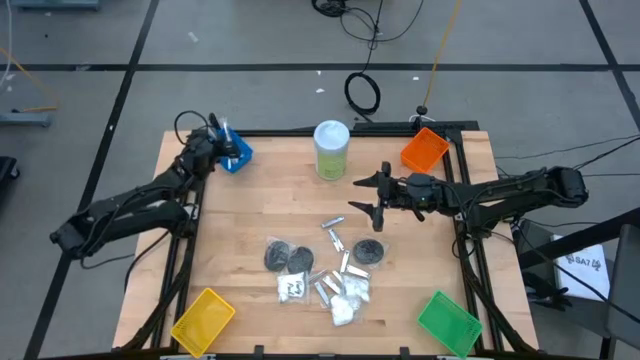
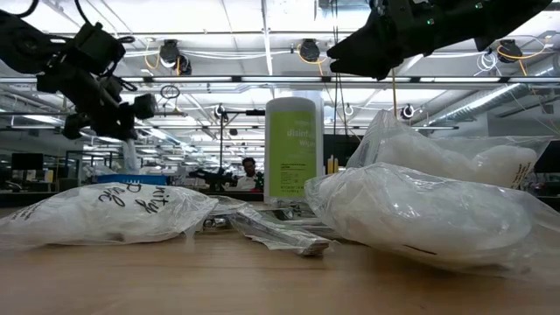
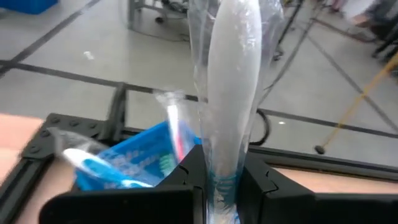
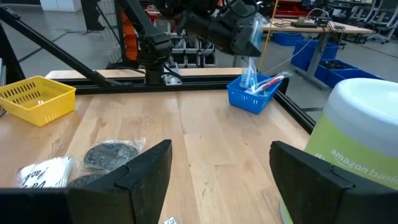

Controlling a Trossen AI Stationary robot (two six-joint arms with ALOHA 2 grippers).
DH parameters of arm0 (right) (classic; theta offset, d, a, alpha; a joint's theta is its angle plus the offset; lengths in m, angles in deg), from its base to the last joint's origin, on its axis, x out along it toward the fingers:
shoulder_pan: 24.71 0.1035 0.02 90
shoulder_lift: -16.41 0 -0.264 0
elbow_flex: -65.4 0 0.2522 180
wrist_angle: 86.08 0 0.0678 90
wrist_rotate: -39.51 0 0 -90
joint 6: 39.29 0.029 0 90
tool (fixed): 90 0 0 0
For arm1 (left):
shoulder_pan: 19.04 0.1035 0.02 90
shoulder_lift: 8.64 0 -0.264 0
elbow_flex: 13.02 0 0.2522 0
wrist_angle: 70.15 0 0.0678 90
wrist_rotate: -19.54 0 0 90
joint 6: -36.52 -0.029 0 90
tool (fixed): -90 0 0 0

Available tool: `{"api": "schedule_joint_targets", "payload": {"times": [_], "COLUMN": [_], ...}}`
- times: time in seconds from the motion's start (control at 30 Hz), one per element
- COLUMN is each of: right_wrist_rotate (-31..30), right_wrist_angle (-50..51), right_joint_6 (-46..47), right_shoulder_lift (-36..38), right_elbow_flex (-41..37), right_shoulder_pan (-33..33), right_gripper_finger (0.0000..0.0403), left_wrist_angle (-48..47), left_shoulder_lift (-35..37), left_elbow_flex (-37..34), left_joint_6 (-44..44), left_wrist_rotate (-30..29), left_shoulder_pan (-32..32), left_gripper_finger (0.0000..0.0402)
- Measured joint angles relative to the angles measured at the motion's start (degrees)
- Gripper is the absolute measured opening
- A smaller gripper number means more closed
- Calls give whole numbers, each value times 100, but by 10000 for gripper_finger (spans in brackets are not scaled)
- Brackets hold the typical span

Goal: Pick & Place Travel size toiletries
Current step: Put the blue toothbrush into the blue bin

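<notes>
My left gripper (image 1: 222,140) is at the table's far left, just above the blue bin (image 1: 238,156), shut on a white stick in a clear wrapper (image 3: 231,93). Blue and red sticks (image 3: 168,152) lie in that bin. My right gripper (image 1: 368,195) hangs open above the table's middle right, level, with nothing between its fingers (image 4: 149,168). Below it, toward the near edge, dark round discs (image 1: 288,258), silver tubes (image 1: 333,238) and white packets (image 1: 345,300) lie flat on the wood. My left gripper pinches the wrapped white stick between its two fingers at one end (image 3: 221,180). The rest of the stick stands up from the fingers, across them. In the right wrist view the stick (image 4: 252,62) stands up from the gripper above the blue bin (image 4: 252,99), clear of the table.
A tall pale-green canister (image 1: 331,150) stands at the far middle, close to my right gripper. An orange bin (image 1: 424,150) sits at the far right corner, a yellow bin (image 1: 203,320) at the near left, a green bin (image 1: 447,322) at the near right.
</notes>
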Motion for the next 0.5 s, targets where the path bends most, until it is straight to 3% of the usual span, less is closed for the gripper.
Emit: {"api": "schedule_joint_targets", "payload": {"times": [0.23,0.5], "right_wrist_rotate": [2,4], "right_wrist_angle": [2,4], "right_joint_6": [0,0], "right_shoulder_lift": [0,0], "right_elbow_flex": [0,0], "right_shoulder_pan": [0,0], "right_gripper_finger": [256,256], "left_wrist_angle": [-6,-13], "left_shoulder_lift": [-329,-326], "left_elbow_flex": [0,0], "left_joint_6": [165,121], "left_wrist_rotate": [30,25], "left_shoulder_pan": [258,260], "left_gripper_finger": [54,182]}}
